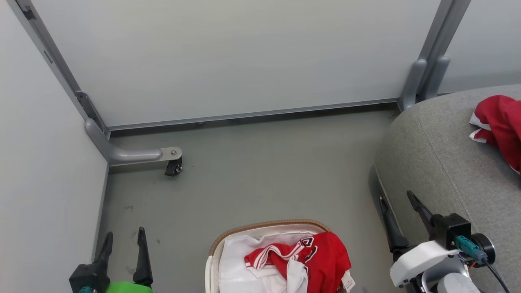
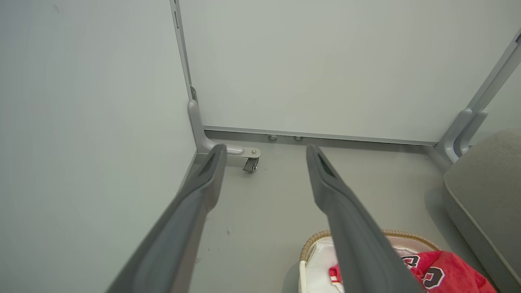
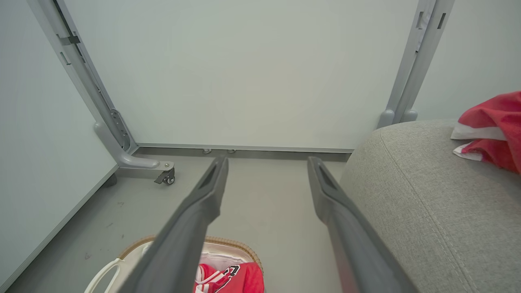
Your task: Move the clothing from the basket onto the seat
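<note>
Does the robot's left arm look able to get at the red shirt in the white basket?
Probably yes: the left gripper is open and unloaded, the red jersey garment lies uncovered in the cream plastic basket, and nothing stands between them.

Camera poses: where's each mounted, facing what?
Head view: on the head, looking forward and down at basket and seat; left gripper lower left, right gripper lower right.
Left wrist view: on the left wrist, along the left gripper's open fingers toward the corner caster.
Right wrist view: on the right wrist, along the right gripper's open fingers toward the panel wall; seat at right.
Shared: both wrist views show caster, basket, clothing.
</note>
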`<state>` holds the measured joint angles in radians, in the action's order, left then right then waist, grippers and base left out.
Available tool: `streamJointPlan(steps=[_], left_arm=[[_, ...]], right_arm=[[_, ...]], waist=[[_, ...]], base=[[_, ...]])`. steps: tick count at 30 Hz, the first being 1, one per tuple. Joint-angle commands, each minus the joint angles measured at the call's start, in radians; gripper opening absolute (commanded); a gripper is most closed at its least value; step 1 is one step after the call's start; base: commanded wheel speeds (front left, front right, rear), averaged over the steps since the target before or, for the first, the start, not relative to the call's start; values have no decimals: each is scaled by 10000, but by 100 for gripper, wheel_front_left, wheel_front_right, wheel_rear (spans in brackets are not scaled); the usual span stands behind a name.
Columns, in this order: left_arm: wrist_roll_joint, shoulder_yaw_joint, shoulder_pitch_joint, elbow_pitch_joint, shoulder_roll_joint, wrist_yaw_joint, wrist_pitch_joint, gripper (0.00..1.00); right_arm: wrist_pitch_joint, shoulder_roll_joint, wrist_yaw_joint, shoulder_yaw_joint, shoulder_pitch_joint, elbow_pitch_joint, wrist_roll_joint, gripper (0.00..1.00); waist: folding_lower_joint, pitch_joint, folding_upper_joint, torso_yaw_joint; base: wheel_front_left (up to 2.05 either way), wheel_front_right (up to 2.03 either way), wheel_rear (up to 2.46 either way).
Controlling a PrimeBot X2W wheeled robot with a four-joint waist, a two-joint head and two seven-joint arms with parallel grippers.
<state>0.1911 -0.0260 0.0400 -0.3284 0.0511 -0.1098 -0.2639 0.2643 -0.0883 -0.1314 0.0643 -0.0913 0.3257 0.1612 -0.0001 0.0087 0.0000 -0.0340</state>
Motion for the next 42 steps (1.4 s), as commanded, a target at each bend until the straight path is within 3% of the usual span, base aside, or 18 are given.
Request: streamJointPlan(steps=[1, 15, 27, 42], left_arm=[[78, 82, 12, 53, 1, 18, -9, 100], [712, 2095, -2103, -592, 11, -145, -7, 100], [681, 3454, -4180, -2132, 26, -220, -9, 100], [1713, 5085, -6144, -4332, 200, -216, -9, 100]], right_arm=[[3, -11, 14, 5, 23, -7, -29, 100], [3, 147, 14, 308, -1571, -699, -97, 100], [3, 356, 12, 626, -3052, -1436, 91, 100], [3, 372, 14, 960, -3657, -1896, 626, 100]], waist=[[1, 83, 0, -45], [1, 2360, 0, -904], [1, 4600, 0, -2126], [1, 6702, 0, -3306]], base=[[0, 0, 0], [0, 0, 0], [0, 0, 0], [0, 0, 0]])
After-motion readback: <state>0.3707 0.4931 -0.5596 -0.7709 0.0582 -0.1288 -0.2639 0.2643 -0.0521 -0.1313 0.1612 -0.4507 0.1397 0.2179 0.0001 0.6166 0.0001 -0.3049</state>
